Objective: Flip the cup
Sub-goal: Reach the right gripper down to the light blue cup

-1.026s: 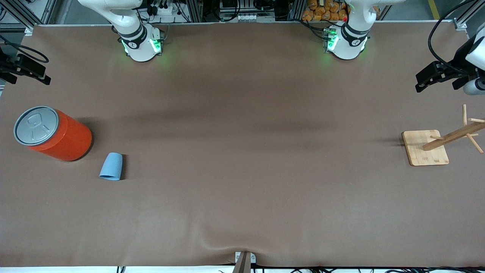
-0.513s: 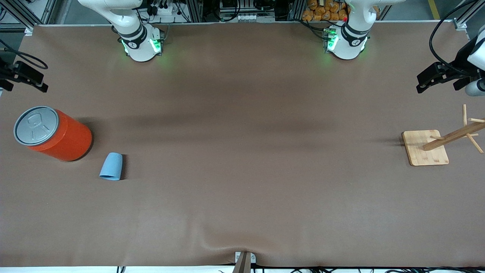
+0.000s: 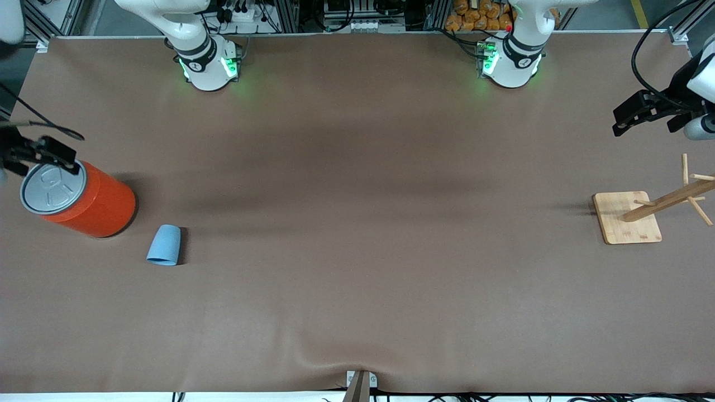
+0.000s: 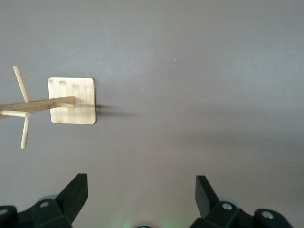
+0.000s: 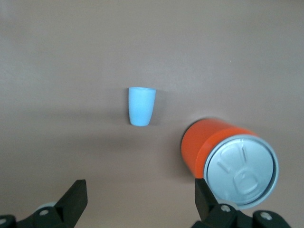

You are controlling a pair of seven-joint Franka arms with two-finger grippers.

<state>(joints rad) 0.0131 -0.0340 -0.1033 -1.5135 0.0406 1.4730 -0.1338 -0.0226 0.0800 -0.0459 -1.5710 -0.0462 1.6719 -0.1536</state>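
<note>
The light-blue cup [image 3: 164, 245] looks to lie on its side on the brown cloth, wide rim end toward the front camera, beside the orange can and nearer to the front camera than it. The right wrist view shows the cup [image 5: 141, 106] apart from my fingers. My right gripper [image 3: 36, 153] hangs over the can's grey lid at the right arm's end of the table. It [image 5: 140, 197] is open with nothing between its fingers. My left gripper [image 3: 637, 114] waits over the left arm's end, open [image 4: 141, 190] and empty.
A large orange can [image 3: 98, 204] with a grey lid stands upright near the cup; it [image 5: 209, 142] sits close to one right finger in the wrist view. A wooden peg rack on a bamboo base [image 3: 617, 223] [image 4: 78, 114] stands at the left arm's end.
My right gripper has moved from beside the table's edge to over the can's lid. The cup, the can and the left arm have stayed put.
</note>
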